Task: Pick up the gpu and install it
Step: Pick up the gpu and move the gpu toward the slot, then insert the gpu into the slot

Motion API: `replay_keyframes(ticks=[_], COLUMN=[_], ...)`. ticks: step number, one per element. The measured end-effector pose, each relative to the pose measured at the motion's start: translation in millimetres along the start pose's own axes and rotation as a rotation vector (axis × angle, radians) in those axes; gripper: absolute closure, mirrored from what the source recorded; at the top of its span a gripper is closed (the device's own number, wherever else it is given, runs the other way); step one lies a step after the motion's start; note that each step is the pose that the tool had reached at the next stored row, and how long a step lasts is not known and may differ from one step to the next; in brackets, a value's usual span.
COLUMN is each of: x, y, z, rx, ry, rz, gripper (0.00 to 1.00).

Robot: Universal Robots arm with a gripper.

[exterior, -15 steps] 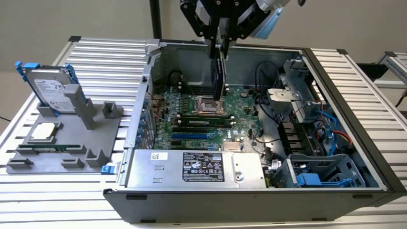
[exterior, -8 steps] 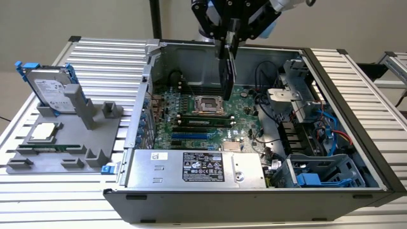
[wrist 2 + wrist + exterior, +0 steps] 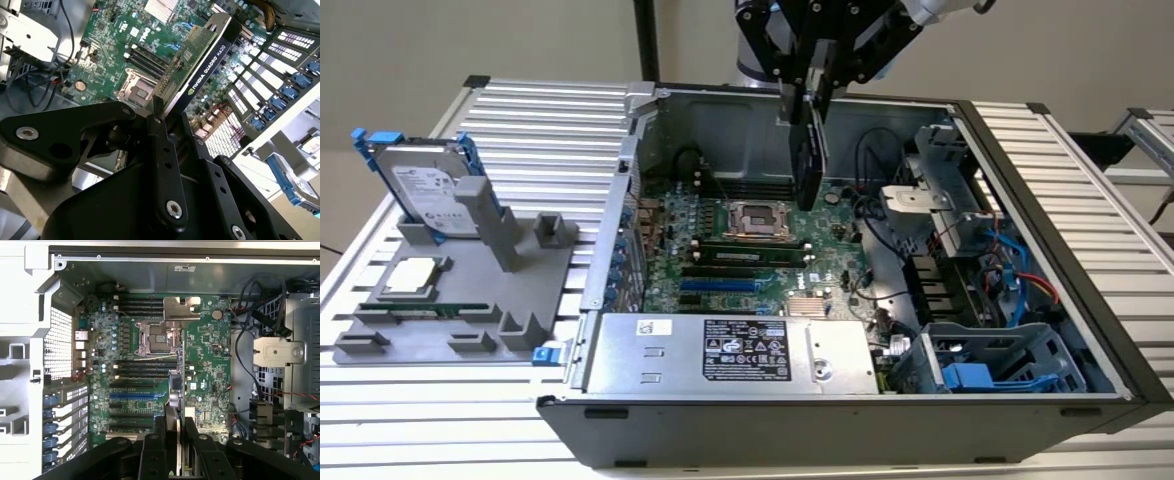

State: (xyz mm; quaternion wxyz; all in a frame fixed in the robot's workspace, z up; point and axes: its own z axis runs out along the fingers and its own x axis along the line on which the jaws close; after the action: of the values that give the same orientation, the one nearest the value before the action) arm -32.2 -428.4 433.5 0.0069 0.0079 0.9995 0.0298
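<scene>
Gripping gpu | gripper fingers pinched narrow on card's upper edge | gpu hangs edge-on, top centre of exterior view, over mobo in open case

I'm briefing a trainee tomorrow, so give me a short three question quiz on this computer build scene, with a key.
1. True or false: the gpu is already seated in the motherboard.
2. The gripper is: A) open, B) shut on the gpu, C) shut on a cable.
3. Fill in: the hard drive stands on the grey fixture at the exterior view's ____.
Key: 1 false; 2 B; 3 left.
</scene>
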Motion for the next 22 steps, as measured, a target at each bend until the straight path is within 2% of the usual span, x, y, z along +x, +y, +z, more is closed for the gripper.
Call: replay_keyframes(ticks=[11,18,22], x=[-0.1,-0.1,-0.1], y=[0.0,0.0,0.0], z=[0.0,0.0,0.0], rx=[0.0001,-0.0003,-0.0003], ry=[0.0,0.0018,0.0019], rz=[-0.001,-0.03,-0.032], gripper=[1.0,1.0,1.0])
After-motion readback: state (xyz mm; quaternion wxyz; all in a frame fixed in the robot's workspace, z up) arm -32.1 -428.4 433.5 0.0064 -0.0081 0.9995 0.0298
